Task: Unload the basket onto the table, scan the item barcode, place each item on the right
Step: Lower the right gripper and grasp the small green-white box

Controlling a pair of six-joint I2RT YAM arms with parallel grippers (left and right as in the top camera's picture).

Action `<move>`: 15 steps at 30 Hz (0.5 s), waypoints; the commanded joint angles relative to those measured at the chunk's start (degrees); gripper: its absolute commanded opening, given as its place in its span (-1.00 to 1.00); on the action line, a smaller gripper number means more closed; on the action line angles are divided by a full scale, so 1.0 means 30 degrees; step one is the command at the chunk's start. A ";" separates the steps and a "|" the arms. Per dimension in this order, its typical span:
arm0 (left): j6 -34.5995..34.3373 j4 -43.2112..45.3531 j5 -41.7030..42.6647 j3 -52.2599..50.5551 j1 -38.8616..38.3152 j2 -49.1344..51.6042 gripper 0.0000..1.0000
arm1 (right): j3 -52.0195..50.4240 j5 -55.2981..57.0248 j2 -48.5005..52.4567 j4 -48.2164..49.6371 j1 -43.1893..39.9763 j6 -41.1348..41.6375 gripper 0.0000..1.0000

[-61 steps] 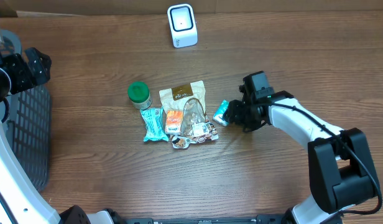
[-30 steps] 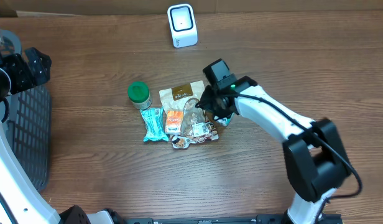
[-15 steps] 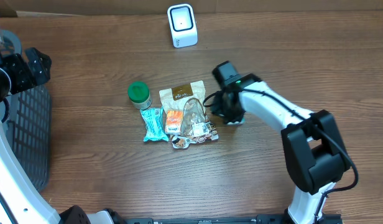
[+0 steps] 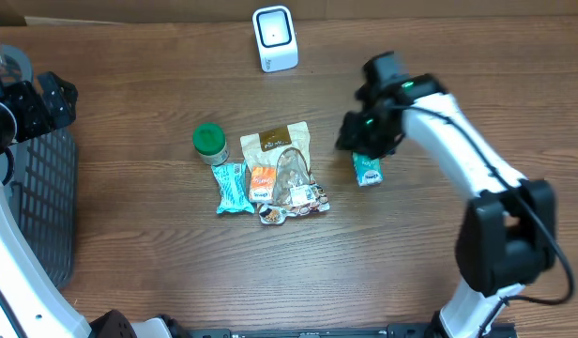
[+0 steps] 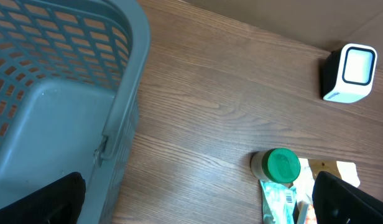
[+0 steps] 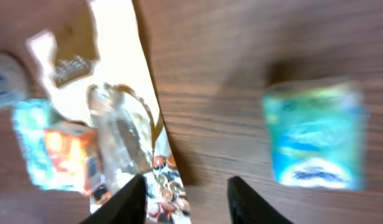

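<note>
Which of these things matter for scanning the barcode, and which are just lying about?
For the job: scanner, teal packet lying alone right of the pile.
Lying about: green-lidded jar, teal bar, brown pouch, basket.

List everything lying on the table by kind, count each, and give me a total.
Scanner: 1
Basket: 1
Green-lidded jar: 1
Teal packets: 2, the other in the pile
Tan pouch: 1
Orange packet: 1
Total: 7 plainly seen.
</note>
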 commanded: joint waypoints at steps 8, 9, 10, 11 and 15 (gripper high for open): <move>-0.0262 -0.0007 0.0306 0.0058 -0.0022 0.0102 1.00 | -0.3067 -0.1158 -0.0605 0.0437 -0.3949 -0.3905 -0.06; -0.0262 -0.0007 0.0299 0.0058 -0.0022 0.0102 0.99 | -0.3657 -0.1151 -0.0605 0.0882 -0.3949 -0.3912 -0.07; -0.0262 0.0000 0.0299 0.0058 -0.0022 0.0102 0.99 | -0.4233 -0.1166 -0.0605 0.1413 -0.3949 -0.3905 -0.09; -0.0262 -0.0007 0.0306 0.0058 -0.0022 0.0102 0.98 | -0.4641 -0.1275 -0.0605 0.1836 -0.3949 -0.3905 -0.13; -0.0255 -0.0007 0.0284 0.0058 -0.0022 0.0102 0.99 | -0.6178 -0.1902 -0.0605 0.3665 -0.3942 -0.3905 -0.19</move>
